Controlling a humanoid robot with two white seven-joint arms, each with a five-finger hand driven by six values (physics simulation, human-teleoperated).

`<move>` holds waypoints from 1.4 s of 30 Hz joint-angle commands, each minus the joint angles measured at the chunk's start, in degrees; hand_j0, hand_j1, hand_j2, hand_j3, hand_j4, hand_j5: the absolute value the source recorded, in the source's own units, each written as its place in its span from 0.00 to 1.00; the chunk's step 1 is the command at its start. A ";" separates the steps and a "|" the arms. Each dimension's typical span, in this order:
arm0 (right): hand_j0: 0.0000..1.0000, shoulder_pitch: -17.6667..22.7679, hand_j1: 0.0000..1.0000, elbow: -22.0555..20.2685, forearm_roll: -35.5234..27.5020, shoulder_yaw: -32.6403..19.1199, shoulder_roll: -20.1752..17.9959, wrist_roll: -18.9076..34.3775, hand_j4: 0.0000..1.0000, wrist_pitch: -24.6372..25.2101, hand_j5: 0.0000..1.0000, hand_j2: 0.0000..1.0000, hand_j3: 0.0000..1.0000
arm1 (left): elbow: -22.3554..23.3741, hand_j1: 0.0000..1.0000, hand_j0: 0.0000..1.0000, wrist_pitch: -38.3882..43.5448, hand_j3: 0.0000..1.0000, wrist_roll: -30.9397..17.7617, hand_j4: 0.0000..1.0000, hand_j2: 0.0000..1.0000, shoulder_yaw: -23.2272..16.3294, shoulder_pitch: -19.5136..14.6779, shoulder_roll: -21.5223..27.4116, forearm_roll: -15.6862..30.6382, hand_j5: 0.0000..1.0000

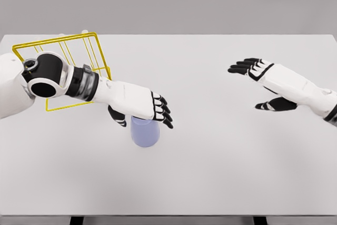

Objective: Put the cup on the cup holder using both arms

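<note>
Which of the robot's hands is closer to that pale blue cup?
The left. The left hand is right over the cup, fingers spread above its rim. The right hand is open, far off to the cup's right, over bare table.

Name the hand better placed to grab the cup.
Left. The left hand hangs directly over the cup, thumb beside it, not clearly gripping. The right hand is open, far across the table.

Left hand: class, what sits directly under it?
Under the left hand stands a pale blue cup on the white table. The hand covers the cup's rim, so contact and contents cannot be seen.
</note>
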 commanded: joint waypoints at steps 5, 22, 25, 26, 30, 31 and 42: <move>1.00 1.06 1.00 -0.36 -0.96 -5.77 -3.12 -0.04 1.00 0.22 1.00 1.00 1.00 | 0.04 0.74 0.74 0.13 0.74 0.02 0.74 0.74 -0.04 0.00 -0.05 0.22 0.74; 1.00 22.15 1.00 -1.42 -5.09 -19.66 -13.94 -0.04 1.00 0.22 1.00 1.00 1.00 | -1.19 0.53 0.53 0.13 0.53 0.02 0.53 0.53 0.31 -0.70 0.56 1.09 0.53; 1.00 20.40 1.00 -2.21 -5.18 -19.75 -14.03 -0.04 1.00 0.22 1.00 1.00 1.00 | -2.25 0.53 0.53 0.13 0.53 0.02 0.53 0.53 0.84 -0.97 2.14 1.71 0.53; 1.00 19.25 1.00 -2.21 -5.26 -19.75 -14.03 -0.04 1.00 0.22 1.00 1.00 1.00 | -2.68 0.53 0.53 0.13 0.53 0.02 0.53 0.53 0.75 -1.49 2.32 1.97 0.53; 1.00 16.61 1.00 -2.21 -5.26 -19.75 -13.94 -0.04 1.00 0.22 1.00 1.00 1.00 | -2.86 0.53 0.53 0.13 0.53 0.02 0.53 0.53 0.84 -2.37 3.03 2.76 0.53; 1.00 16.70 1.00 -2.30 -5.26 -19.75 -13.94 -0.04 1.00 0.22 1.00 1.00 1.00 | -2.95 0.53 0.53 0.13 0.53 0.02 0.53 0.53 0.84 -2.72 3.11 2.85 0.53; 1.00 15.12 1.00 -1.60 -5.26 -19.75 -14.55 -0.04 1.00 0.22 1.00 1.00 1.00 | -5.23 0.53 0.53 0.13 0.53 0.02 0.53 0.53 1.37 -5.89 6.98 6.89 0.53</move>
